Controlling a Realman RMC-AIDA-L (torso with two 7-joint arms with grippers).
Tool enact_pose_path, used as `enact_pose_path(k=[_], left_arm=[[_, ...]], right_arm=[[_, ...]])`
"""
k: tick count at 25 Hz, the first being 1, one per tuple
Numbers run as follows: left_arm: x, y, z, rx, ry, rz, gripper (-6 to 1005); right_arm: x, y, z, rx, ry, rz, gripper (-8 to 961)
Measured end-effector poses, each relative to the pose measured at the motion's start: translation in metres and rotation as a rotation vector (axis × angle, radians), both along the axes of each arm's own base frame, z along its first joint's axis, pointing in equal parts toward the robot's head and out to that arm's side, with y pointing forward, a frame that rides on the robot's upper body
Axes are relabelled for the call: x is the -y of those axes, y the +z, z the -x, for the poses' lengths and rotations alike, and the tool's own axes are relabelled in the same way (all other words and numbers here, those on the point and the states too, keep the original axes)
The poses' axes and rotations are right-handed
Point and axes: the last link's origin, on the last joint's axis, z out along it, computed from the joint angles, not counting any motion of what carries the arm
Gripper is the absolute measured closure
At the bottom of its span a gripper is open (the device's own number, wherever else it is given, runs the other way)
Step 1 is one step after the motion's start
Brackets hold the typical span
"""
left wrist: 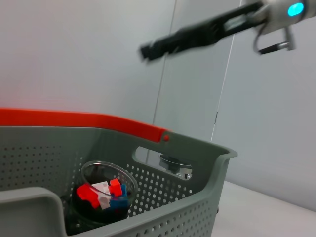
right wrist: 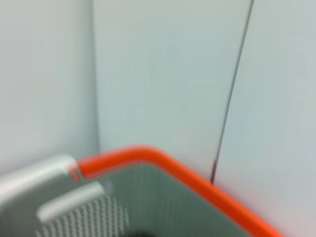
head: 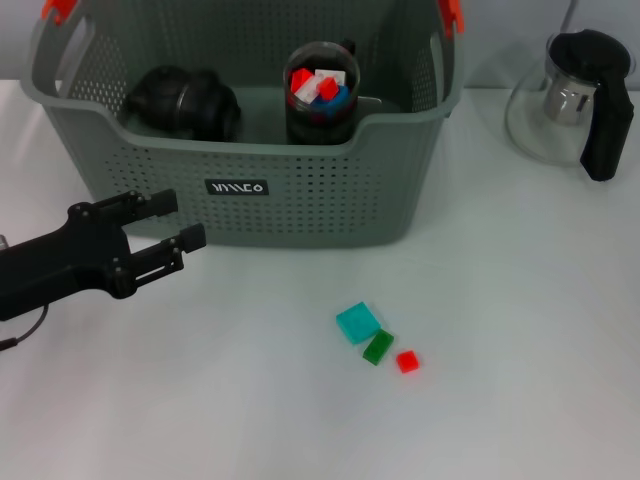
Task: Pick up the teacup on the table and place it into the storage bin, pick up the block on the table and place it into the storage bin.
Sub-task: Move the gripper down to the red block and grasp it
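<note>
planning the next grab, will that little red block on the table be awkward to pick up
Probably light and rigid: the red block looks like a small plastic cube. It sits low and flat, so it shouldn't roll, but a nudge may slide it. The green block lies close beside it, leaving the fingers little room.

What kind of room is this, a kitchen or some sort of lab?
Probably a lab or test bench, not a kitchen. A plain white table holds a grey storage bin, a glass kettle and loose toy blocks, while a black robot gripper reaches in from the left before bare pale walls.
</note>
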Motion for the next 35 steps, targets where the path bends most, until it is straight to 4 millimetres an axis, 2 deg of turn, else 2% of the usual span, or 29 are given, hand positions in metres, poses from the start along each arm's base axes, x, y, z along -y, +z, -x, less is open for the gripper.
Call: enact_pose_path(k=[2,5,9,12,17,20,25,30,35], left_arm=[[-0.001,-0.001,-0.001,0.001,-0.001,0.0,416],[-0.003,-0.001,-0.003,0.002,-0.005,0.0,417],[-0.005,-0.001,-0.004,0.004,-0.004,0.001,417],[-0.006,-0.001,-0.003,0.006,0.003,0.004,417],[-0.006,-0.001,-0.003,0.005,0.004,0.003,418],[-0.006,0.0,-0.003,0.004,0.004,0.003,418],[-0.007,0.001,-0.003,0.001,0.003,0.001,419],[-0.006,0.003,0.0,-0.006,0.01,-0.005,420],[-0.006,0.004,0.003,-0.013,0.026,-0.016,420]], right_arm=[[0.02,0.018,-0.017,-0.075,0.051,-0.004,460],[0.047,0.03,-0.05,-0.152,0.122,0.044,467],[0.086,0.034,-0.098,-0.271,0.218,0.164,476],[0.108,0.036,-0.124,-0.341,0.264,0.245,471],[0.139,0.037,-0.154,-0.318,0.348,0.4,465],[0.143,0.034,-0.162,-0.267,0.322,0.445,471],[0.134,0.017,-0.168,-0.106,0.162,0.555,480],[0.12,-0.008,-0.153,0.104,0.052,0.685,484],[0.105,-0.034,-0.127,0.292,-0.021,0.749,484]])
